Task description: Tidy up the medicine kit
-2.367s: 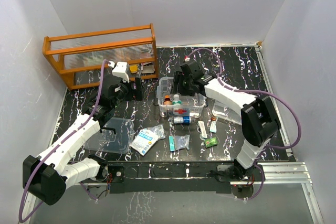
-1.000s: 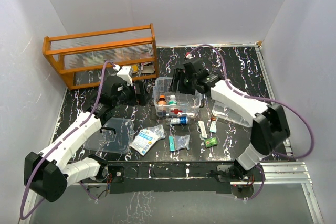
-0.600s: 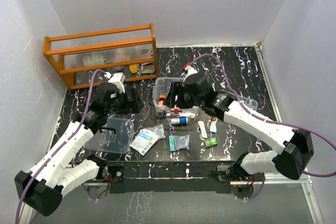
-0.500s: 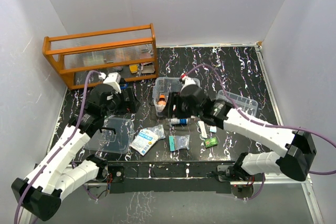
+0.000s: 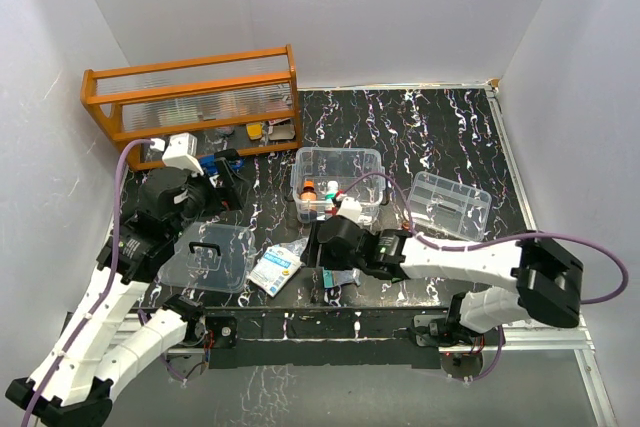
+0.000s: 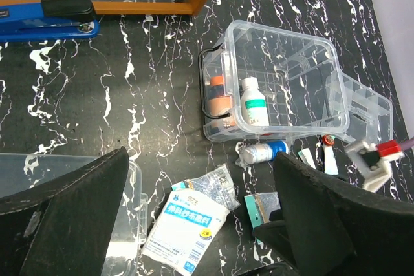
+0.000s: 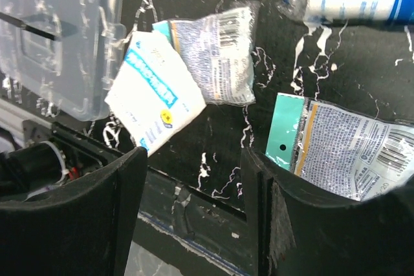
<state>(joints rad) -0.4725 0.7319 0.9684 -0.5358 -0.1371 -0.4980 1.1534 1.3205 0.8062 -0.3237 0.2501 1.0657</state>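
Plastic kit point(image 5: 340, 154) was seen lidless for filling, with the right gripper point(image 7: 194, 179) held spread and empty over near packets point(image 7: 217, 53).

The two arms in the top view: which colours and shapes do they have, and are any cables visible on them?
Both the left arm and the right arm have white rounded links joined by black joints. A purple cable runs along each. The left gripper and right gripper are broad and matte black.

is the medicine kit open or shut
Open. The medicine kit has no cover on; its lid lies apart on the table, bottles showing inside.
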